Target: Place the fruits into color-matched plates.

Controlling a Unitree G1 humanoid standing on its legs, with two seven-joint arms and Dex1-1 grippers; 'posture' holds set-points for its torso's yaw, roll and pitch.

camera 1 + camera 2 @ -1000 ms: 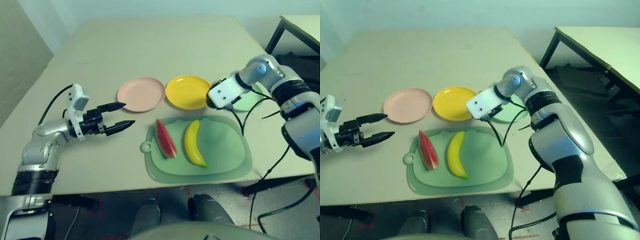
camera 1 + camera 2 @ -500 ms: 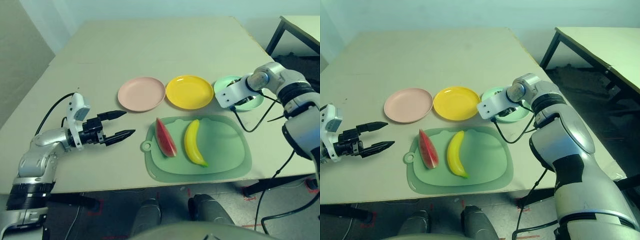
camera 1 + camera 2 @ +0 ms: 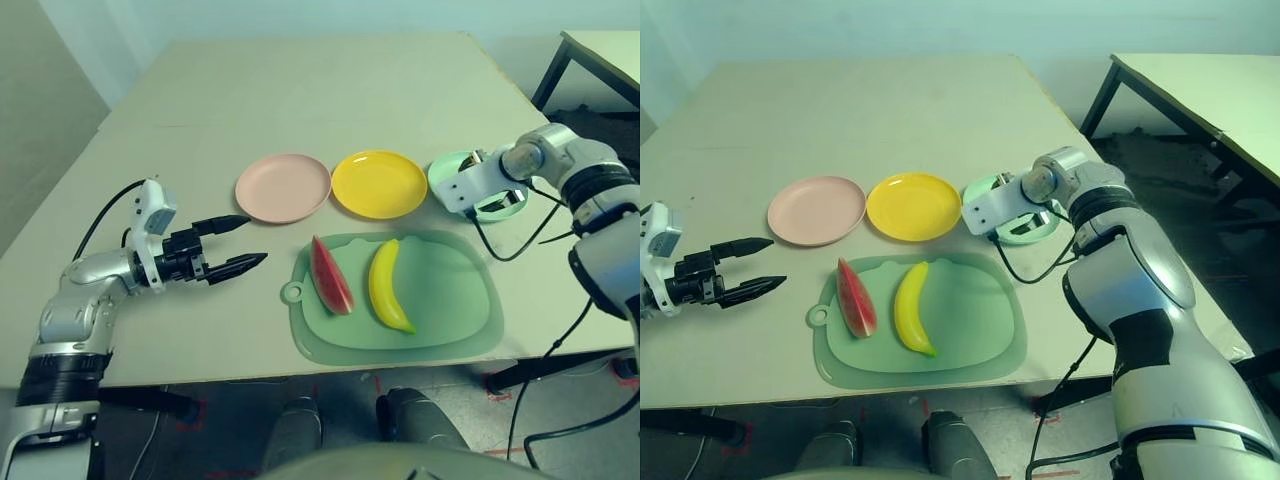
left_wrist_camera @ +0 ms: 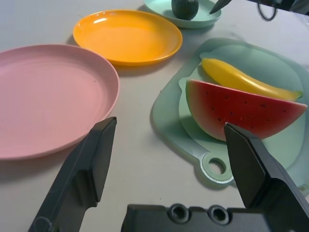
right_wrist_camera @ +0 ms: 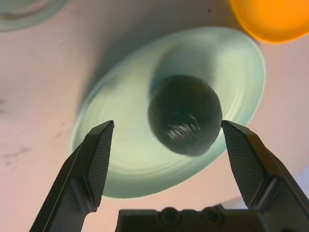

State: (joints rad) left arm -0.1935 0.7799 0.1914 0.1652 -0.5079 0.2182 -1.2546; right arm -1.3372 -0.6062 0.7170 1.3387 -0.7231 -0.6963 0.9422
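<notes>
Out at two o'clock on the table, my right gripper (image 5: 164, 159) hangs over the mint green plate (image 5: 120, 164), fingers spread wide on both sides of the avocado (image 5: 185, 121), which sits in the plate and is not gripped. I judge that fruit done.

The pink plate (image 3: 283, 187) sits at about eleven o'clock, the yellow plate (image 3: 378, 183) at twelve, touching or nearly touching its neighbours. Closer to me lies the pale-green mat (image 3: 455, 300), carrying the watermelon wedge (image 3: 331, 276) on its nine o'clock side and the banana (image 3: 388, 286) just beside it, apart from each other.

My left gripper (image 3: 228, 245) hovers at nine o'clock, wide open and empty, pointing toward the wedge.

Both remaining fruits look like glossy, rigid, light toys, so I expect them to be slick under the black fingers. I would pinch the wedge across its flat red faces near the middle, not on the tapered tips. The banana I would take across its thickest mid-section, square to the curve, so it cannot swivel.
</notes>
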